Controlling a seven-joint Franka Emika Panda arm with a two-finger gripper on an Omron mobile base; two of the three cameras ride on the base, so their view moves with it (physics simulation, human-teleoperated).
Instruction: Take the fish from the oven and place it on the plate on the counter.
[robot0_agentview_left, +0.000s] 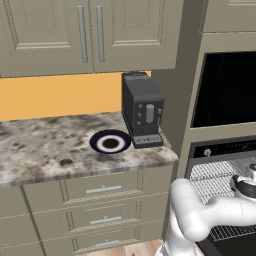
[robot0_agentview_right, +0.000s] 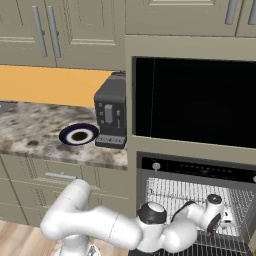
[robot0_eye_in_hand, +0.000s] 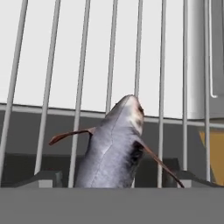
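We were at the fetching step: our gripper (robot0_agentview_right: 220, 220) was deep in the open oven (robot0_agentview_right: 197, 200), and the fish (robot0_eye_in_hand: 114, 146) rose just between its fingertips over the wire rack (robot0_eye_in_hand: 109, 52). We could not tell whether the fingers had closed on it. Next, we judged, came lifting it out leftward to the plate (robot0_agentview_left: 110, 141) on the counter (robot0_agentview_left: 45, 150), beside the coffee machine (robot0_agentview_left: 142, 110).

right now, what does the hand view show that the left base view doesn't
Hand view: the fish close up, between the fingers with a gap on each side. Left base view: the plate on the counter beside the coffee machine, with drawers below. Shared: the wire rack of the oven.
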